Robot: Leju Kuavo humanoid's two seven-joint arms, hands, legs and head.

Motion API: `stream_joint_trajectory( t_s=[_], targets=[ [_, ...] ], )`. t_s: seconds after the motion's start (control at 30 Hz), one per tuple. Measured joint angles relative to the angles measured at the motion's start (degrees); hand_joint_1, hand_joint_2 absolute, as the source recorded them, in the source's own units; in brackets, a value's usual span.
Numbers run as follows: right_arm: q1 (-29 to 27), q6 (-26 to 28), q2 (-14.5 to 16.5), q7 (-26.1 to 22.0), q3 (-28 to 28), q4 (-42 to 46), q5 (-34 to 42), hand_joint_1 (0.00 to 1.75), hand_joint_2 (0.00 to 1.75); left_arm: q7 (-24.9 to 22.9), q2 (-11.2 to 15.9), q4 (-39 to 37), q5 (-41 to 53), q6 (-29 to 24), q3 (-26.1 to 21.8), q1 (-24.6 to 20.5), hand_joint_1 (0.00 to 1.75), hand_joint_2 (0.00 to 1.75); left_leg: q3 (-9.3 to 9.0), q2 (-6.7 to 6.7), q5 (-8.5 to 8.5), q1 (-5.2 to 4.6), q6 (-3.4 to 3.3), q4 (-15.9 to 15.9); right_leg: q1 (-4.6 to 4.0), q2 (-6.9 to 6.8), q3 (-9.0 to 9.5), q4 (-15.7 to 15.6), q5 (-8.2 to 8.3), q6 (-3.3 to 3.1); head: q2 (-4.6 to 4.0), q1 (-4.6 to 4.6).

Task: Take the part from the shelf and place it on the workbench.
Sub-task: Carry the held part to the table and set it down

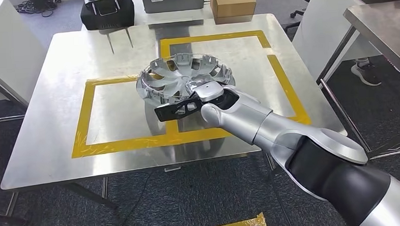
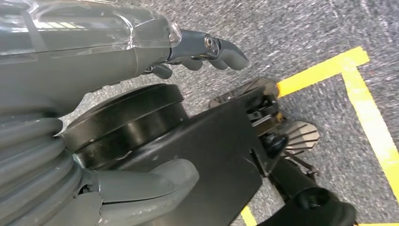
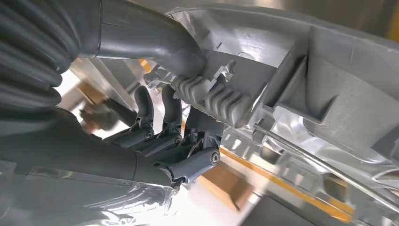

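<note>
Right arm stretched forward over the surface [image 1: 45, 114], right hand [image 1: 207, 95] gripping the silver hubcap [image 1: 178, 78] rim, thumb opposing fingers [image 3: 155, 117], near its centre.

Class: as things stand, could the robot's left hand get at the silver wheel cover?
Probably not: the left hand hangs low over carpet, while the wheel cover is up over the workbench, gripped by the right hand.
</note>
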State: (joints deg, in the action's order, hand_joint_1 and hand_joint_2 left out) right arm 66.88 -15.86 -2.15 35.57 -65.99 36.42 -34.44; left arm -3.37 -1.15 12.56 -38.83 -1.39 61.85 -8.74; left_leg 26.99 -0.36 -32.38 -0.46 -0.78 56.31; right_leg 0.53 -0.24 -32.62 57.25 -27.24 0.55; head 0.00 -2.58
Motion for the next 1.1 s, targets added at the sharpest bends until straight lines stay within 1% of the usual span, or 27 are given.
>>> stream_joint_trajectory(
  t_s=[0.1, 0.2, 0.4, 0.6, 0.83, 1.1],
  targets=[
    [0.5, 0.8, -1.6, 2.6, 0.8, -1.1, -0.2, 1.75, 1.75, 0.0, 0.0, 0.0, 0.2, 0.0, 0.0, 0.4, 0.00, 1.75, 0.04, -0.32, 0.02, -0.01, -0.02, 0.1, 0.00, -0.23, 0.04, 0.0, 0.00, 0.00, 0.00, 0.01],
    [1.2, 0.9, -3.3, 4.0, 1.5, -1.8, -2.0, 1.75, 1.75, 0.1, 0.0, 0.0, 0.3, 0.0, 0.0, 0.5, 0.00, 1.75, 0.08, -0.56, 0.06, -0.01, -0.09, 0.1, 0.00, -0.44, 0.09, 0.0, 0.00, 0.00, 0.00, -0.01],
    [2.5, 1.7, -5.7, 4.2, 6.1, -3.2, -12.4, 1.75, 1.75, 0.3, 0.0, 0.0, 0.6, 0.0, 0.0, 0.4, 0.00, 1.75, 0.12, -0.56, 0.09, -0.03, -0.13, 0.1, 0.01, -0.47, 0.12, -0.1, 0.04, 0.05, 0.00, -0.04],
    [3.0, 1.0, -7.4, 4.3, 11.5, -4.1, -17.6, 1.75, 1.75, 0.3, 0.0, 0.0, 1.0, 0.2, 0.1, 0.4, 0.00, 1.75, 0.14, -0.41, 0.09, -0.03, -0.14, 0.1, 0.02, -0.40, 0.11, -0.2, 0.04, 0.06, 0.00, -0.06],
    [1.8, -0.7, -8.3, 4.3, 16.4, -3.0, -17.9, 1.75, 1.75, 2.4, 0.0, 0.0, 1.6, 1.2, 1.0, -0.1, 0.00, 1.75, 0.12, -0.16, 0.08, -0.01, -0.14, 0.1, 0.01, -0.34, 0.10, -0.2, 0.04, 0.07, 0.00, -0.04],
    [0.3, -1.9, -8.8, 4.3, 18.2, 0.1, -15.8, 1.75, 1.75, 2.0, 0.0, 0.0, 1.6, 1.2, 1.1, -0.4, 0.00, 1.75, 0.08, 0.16, 0.09, 0.00, -0.14, 0.1, 0.00, -0.18, 0.10, -0.2, 0.05, 0.07, 0.00, -0.04]
  ],
)
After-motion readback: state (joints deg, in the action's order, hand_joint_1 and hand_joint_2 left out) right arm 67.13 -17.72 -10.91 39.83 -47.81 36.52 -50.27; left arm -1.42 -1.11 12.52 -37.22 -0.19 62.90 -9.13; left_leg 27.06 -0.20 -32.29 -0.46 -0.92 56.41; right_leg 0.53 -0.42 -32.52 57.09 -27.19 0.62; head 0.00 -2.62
